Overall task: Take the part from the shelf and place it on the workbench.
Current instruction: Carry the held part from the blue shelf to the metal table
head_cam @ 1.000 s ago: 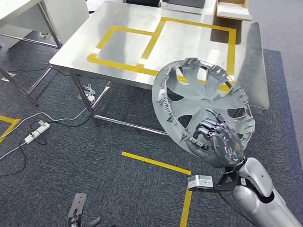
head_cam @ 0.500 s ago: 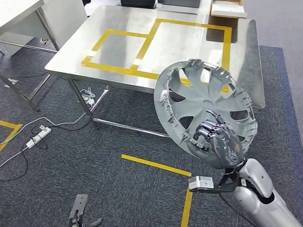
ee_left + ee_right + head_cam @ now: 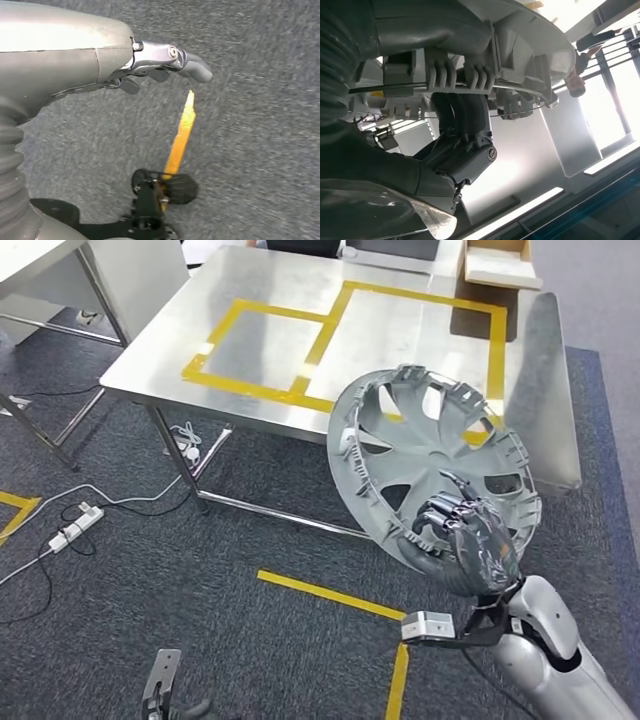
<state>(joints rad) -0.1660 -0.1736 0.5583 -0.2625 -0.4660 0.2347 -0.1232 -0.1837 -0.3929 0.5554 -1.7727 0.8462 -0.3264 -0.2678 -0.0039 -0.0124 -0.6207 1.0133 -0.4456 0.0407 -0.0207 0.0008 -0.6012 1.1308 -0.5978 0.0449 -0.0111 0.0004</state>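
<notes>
A grey wheel cover (image 3: 423,445), the part, hangs tilted in the air just in front of the steel workbench (image 3: 264,390). My right hand (image 3: 462,540) grips its lower rim, fingers curled through a spoke opening. Up close, the right wrist view has the cover's ribbed rim (image 3: 471,75) clamped by my right hand (image 3: 456,150). The cover overlaps the bench's near right edge in the head view. My left hand (image 3: 162,62) hangs over grey carpet, fingers stretched out and holding nothing.
Yellow tape squares (image 3: 260,340) mark the bench top; a cardboard box (image 3: 502,262) sits at its far right. Cables and a power strip (image 3: 75,525) lie on the carpet at left. Yellow tape lines (image 3: 332,588) cross the floor. Another table (image 3: 45,260) stands far left.
The camera has shifted a little, so the bench sits slightly differently in the picture. The wheel cover stays in my right hand at about the same height and tilt.
</notes>
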